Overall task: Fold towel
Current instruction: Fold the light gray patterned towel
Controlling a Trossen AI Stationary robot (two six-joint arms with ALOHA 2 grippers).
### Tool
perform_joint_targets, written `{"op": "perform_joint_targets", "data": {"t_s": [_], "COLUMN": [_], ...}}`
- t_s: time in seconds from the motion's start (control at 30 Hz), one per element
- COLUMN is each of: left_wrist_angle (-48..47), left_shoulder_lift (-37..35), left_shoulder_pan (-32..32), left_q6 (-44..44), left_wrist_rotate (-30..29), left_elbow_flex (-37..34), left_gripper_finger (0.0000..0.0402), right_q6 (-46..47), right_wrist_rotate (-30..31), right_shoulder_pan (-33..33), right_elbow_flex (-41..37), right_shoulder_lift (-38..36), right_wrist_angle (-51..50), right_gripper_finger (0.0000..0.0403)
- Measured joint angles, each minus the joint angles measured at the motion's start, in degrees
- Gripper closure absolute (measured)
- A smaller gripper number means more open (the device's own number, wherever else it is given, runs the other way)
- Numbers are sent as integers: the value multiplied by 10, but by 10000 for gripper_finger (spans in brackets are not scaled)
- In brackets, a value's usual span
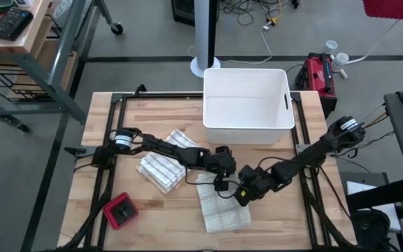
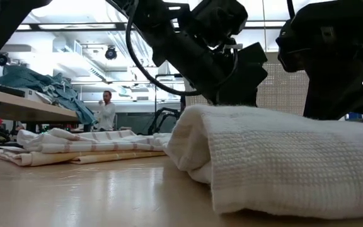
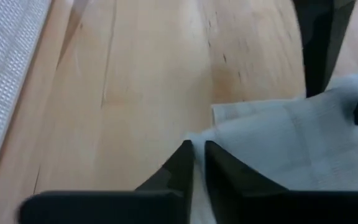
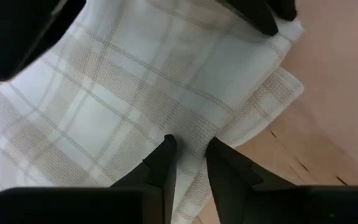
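Note:
A white towel with faint beige checks [image 1: 222, 206] lies folded in several layers on the wooden table, near its middle; in the low view the towel [image 2: 282, 157] shows as a thick bundle. My left gripper [image 1: 220, 184] reaches in from the left and is shut at the towel's far edge, near its right end. My right gripper [image 1: 244, 197] comes from the right and is closed on the towel's right edge. Both stand just behind the bundle's top in the low view. My left gripper pinches the towel's far edge, near its right end, between its two fingers, which stand almost together. It comes slanting down from the table's left. The edge lies low on the table; how many layers it has cannot be seen. My right gripper has the towel's right edge [image 4: 189, 163] between its two fingers, slanting down from the right. The cloth bunches a little in the gap. The towel rests on the table; the layers held cannot be counted.
A loose pile of striped towels [image 1: 163, 168] lies left of the arms. A white bin [image 1: 247, 133] stands at the far middle. A red object [image 1: 119, 212] sits at the near left. A person [image 2: 108, 108] stands far off in the room.

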Motion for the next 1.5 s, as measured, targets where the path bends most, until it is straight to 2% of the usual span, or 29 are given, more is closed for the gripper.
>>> {"op": "perform_joint_targets", "data": {"t_s": [0.1, 0.4, 0.77, 1.0, 1.13, 1.27, 1.4, 1.5], "left_wrist_angle": [1, 3, 3, -41, -54, -75, -44, -47], "left_shoulder_lift": [1, -5, -27, -51, -51, -48, -47, -49], "left_shoulder_pan": [1, 2, 9, 24, 24, 25, 28, 28], "left_q6": [-8, -59, -179, -237, -247, -274, -277, -275], "left_wrist_rotate": [0, 7, 81, 99, 98, 29, 67, 70], "left_elbow_flex": [0, 0, 0, 0, 0, 0, -1, 1], "left_gripper_finger": [396, 401, 401, 401, 401, 401, 401, 401], "right_q6": [6, -12, -115, -195, -232, -255, -256, -250], "right_wrist_rotate": [-2, -14, -14, -8, -9, 2, -5, -11], "right_shoulder_pan": [0, 0, 16, 20, 20, 19, 20, 20], "right_elbow_flex": [0, 0, 0, 7, 14, 25, 27, 28], "right_shoulder_lift": [0, 0, 0, 0, 0, 0, 0, 0], "right_wrist_angle": [0, 0, 0, -10, -12, -15, -27, -38], "right_gripper_finger": [338, 398, 402, 402, 402, 403, 403, 403]}}
